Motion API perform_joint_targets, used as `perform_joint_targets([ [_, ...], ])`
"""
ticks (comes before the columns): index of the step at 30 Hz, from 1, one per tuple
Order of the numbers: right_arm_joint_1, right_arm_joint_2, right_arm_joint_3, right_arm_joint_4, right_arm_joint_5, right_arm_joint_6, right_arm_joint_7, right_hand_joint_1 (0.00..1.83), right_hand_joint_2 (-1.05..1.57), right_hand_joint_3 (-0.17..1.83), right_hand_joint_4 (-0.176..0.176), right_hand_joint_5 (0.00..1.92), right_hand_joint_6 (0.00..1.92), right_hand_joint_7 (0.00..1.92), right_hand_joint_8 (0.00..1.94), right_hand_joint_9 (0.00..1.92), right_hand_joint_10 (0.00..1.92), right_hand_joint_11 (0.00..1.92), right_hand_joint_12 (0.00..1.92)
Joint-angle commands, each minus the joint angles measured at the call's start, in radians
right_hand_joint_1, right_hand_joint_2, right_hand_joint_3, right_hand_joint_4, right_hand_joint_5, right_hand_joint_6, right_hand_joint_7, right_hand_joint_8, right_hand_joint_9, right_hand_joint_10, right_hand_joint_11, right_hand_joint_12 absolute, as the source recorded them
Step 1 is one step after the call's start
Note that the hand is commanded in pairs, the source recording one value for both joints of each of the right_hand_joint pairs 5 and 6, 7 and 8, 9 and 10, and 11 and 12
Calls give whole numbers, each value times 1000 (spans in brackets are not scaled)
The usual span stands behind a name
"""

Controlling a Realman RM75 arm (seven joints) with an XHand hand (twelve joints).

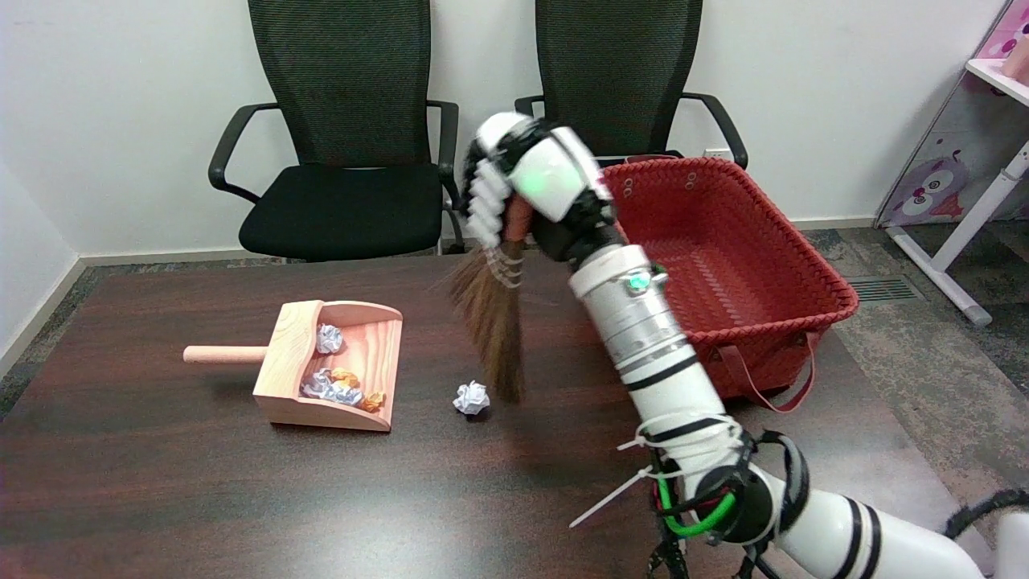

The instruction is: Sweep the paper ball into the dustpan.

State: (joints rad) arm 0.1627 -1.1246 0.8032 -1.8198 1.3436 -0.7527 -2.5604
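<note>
head view: the right hand (526,181) is clenched around the broom (492,322), bristles hanging down just right of the paper ball (471,398), which lies on the table (161,498) right of the dustpan (334,362). best to keep the bristles low and drag leftward toward the dustpan's open mouth. the forearm rises steeply from lower right.

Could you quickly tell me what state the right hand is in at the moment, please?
Right hand: closed around the handle of the small broom, holding it with the bristles hanging down beside the paper ball.
</note>
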Motion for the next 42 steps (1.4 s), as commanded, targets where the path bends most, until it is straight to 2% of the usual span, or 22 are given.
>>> perform_joint_targets([
  [1, -261, -70, 211, -121, -141, -146, -3, 620, 1546, 1833, 52, 1920, 1920, 1920, 1920, 1920, 1920, 1920, 1920],
  [5, -309, -129, 172, -78, -141, -114, -5, 594, 1527, 1779, 57, 1920, 1920, 1920, 1920, 1920, 1920, 1920, 1920],
  [10, -411, -260, 227, -55, -189, -129, -6, 583, 1559, 1671, 59, 1920, 1920, 1920, 1920, 1920, 1920, 1920, 1920],
  [14, -498, -427, 320, -25, -355, -129, -6, 581, 1563, 1654, 56, 1920, 1920, 1920, 1920, 1920, 1920, 1920, 1920],
  [18, -526, -526, 371, 12, -490, -107, -6, 579, 1563, 1652, 56, 1920, 1920, 1920, 1920, 1920, 1920, 1920, 1920],
  [24, -526, -612, 449, 38, -620, -2, -6, 578, 1571, 1646, 58, 1920, 1920, 1920, 1920, 1920, 1920, 1920, 1920],
  [32, -495, -775, 601, 74, -965, 175, -6, 606, 1571, 1585, 63, 1920, 1920, 1920, 1920, 1920, 1920, 1920, 1920],
  [42, -462, -822, 585, 83, -1104, 275, -4, 615, 1571, 1574, 63, 1920, 1920, 1920, 1920, 1920, 1920, 1920, 1920],
])
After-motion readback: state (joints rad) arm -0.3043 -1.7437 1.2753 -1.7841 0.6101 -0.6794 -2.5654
